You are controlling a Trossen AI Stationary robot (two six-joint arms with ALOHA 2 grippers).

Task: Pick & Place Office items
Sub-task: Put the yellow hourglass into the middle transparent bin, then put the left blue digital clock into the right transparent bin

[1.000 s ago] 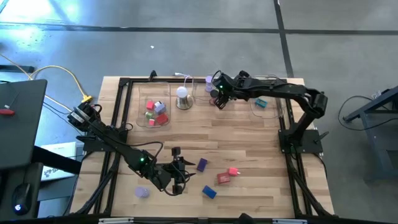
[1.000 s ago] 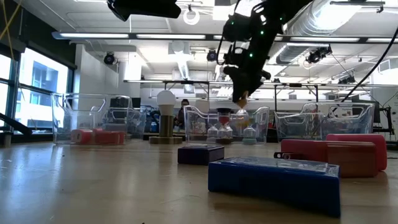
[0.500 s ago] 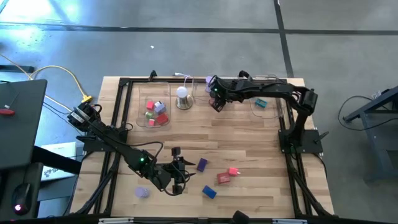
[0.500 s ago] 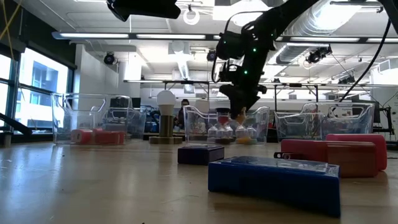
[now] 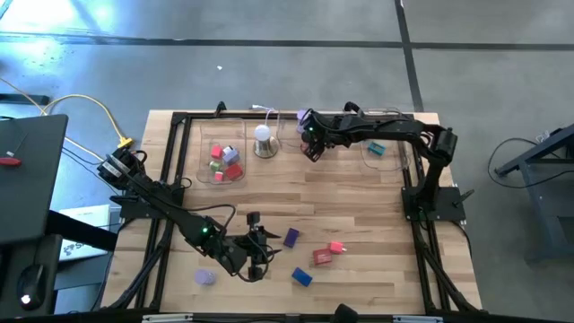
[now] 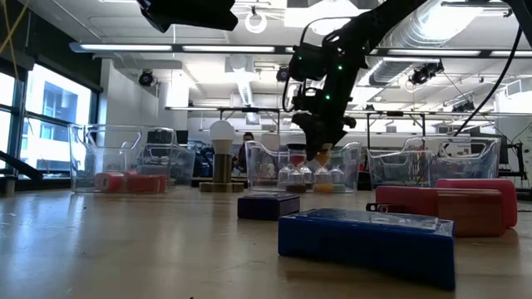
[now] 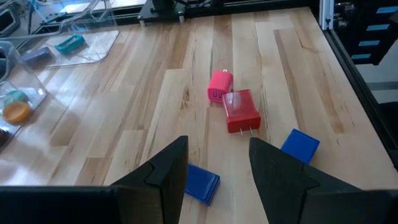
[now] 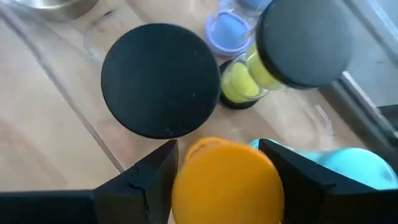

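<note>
The right gripper [image 8: 227, 163] is shown at the far middle of the table, over the clear middle tray [image 6: 353, 158], its fingers pinched on an orange-capped sand timer. Compared with one second ago, the arm is seen lowered, so that the timer now hangs just above the tray's contents; over the last half second almost no movement is recorded. Beneath it a black-capped sand timer, a second dark-capped one with yellow sand [image 8: 303, 40] and a teal-capped one [image 8: 351, 163] are already lodged in the tray. The placing step is judged close to release; whether the orange-capped timer touches the tray floor cannot be told.

The left gripper [image 7: 217, 165] is held raised at the near edge of the table with its fingers spread and nothing between them, unchanged across the earlier views. Ahead of it lie a pink block [image 7: 219, 86] touching a red block [image 7: 241, 111], and two blue blocks [image 7: 202, 183] [image 7: 300, 146] a little apart. These, with a lilac piece [image 5: 205, 277] near the left corner, remain to be collected.
</note>
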